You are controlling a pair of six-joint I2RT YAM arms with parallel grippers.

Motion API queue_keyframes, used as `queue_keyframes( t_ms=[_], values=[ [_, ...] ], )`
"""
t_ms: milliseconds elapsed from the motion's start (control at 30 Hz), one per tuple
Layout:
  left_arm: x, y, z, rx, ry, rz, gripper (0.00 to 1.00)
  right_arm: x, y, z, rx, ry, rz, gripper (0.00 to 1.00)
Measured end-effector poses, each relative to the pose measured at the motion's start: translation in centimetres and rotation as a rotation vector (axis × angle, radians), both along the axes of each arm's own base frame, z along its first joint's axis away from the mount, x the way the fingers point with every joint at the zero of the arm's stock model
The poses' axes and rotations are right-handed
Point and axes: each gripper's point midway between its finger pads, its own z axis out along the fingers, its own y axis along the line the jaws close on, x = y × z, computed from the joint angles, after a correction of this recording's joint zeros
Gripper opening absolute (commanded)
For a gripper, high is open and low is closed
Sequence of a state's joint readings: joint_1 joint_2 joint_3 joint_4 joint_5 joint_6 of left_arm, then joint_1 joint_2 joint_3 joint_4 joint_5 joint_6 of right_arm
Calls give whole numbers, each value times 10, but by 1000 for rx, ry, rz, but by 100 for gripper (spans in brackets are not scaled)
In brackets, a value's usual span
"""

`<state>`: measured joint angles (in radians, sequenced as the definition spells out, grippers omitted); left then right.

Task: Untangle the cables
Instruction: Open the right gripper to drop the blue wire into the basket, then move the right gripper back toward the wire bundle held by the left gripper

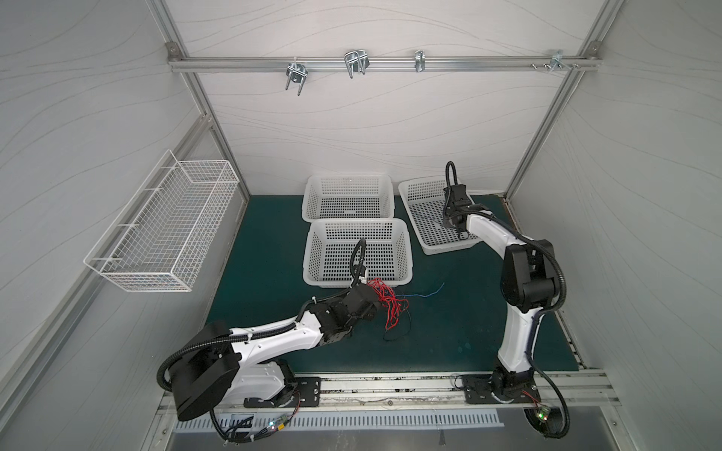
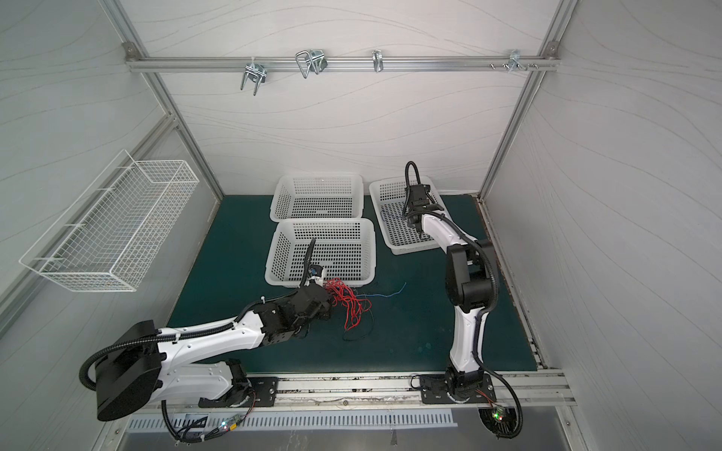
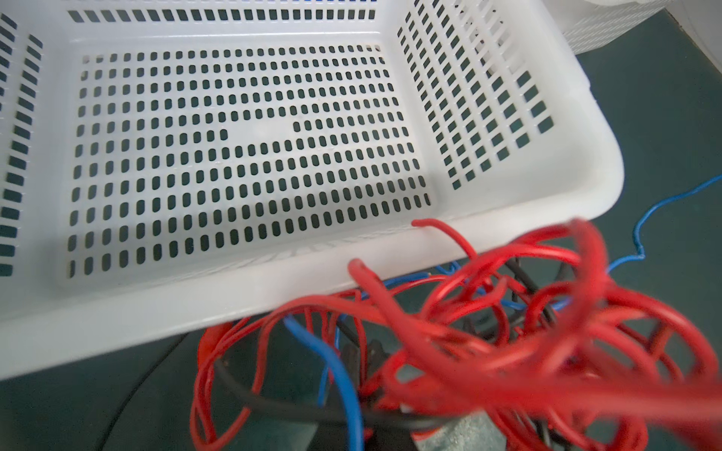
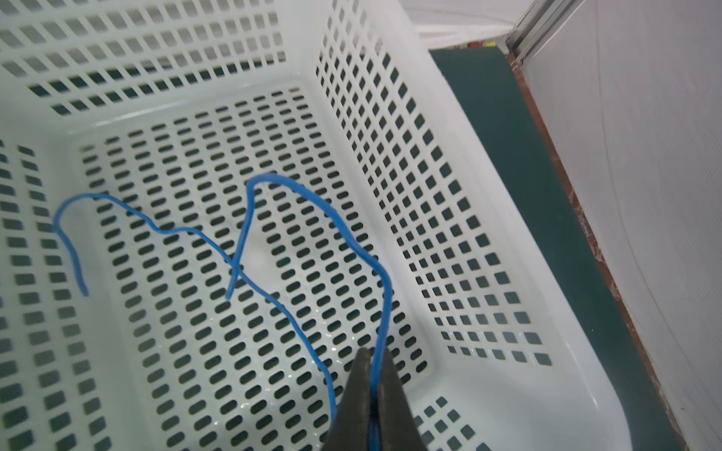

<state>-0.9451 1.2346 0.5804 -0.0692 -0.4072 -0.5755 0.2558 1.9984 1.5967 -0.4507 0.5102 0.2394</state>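
Currently the right gripper (image 4: 374, 353) hangs over the right basket (image 1: 449, 248), centre-right of the top views. Its jaws are pinched nearly closed on a blue cable (image 4: 273, 177), probably to drop it there, sorted. The left gripper (image 1: 371, 302), clamped, grips the tangle (image 1: 392, 302) at lower centre, presumably anchoring it. The front basket (image 1: 357, 282) rim crowds the tangle. A blue strand (image 1: 429, 292) trails right across the mat (image 1: 449, 332).

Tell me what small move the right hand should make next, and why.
Probably open the right hand and let the blue cable drop. The cable is pinched between its fingers and hangs inside the white basket at the back right, well apart from the red tangle that the left hand holds, so it seems already freed.
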Motion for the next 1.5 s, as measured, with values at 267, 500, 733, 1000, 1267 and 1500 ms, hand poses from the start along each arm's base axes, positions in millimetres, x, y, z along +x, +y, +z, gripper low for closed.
queue_keyframes(
  t_ms=[267, 500, 733, 1000, 1267, 1500],
  values=[
    [-1, 1, -2, -1, 0, 1, 0, -16, -14, -19, 20, 104, 8, 46],
    [-2, 3, -4, -5, -3, 2, 0, -28, -12, 4, 26, 109, 52, 67],
    [-3, 6, -2, -12, -11, 3, 0, -40, -3, 52, 82, 33, 108, 70],
    [-5, 7, -3, -19, -16, 3, 0, -100, 49, 84, 192, -9, 311, 66],
    [-5, 4, -1, -38, -16, -8, 0, -192, 133, 70, 365, 70, 636, 62],
    [-8, -1, -1, -56, -3, -29, 0, -272, 182, 73, 496, 95, 883, 57]
  ],
)
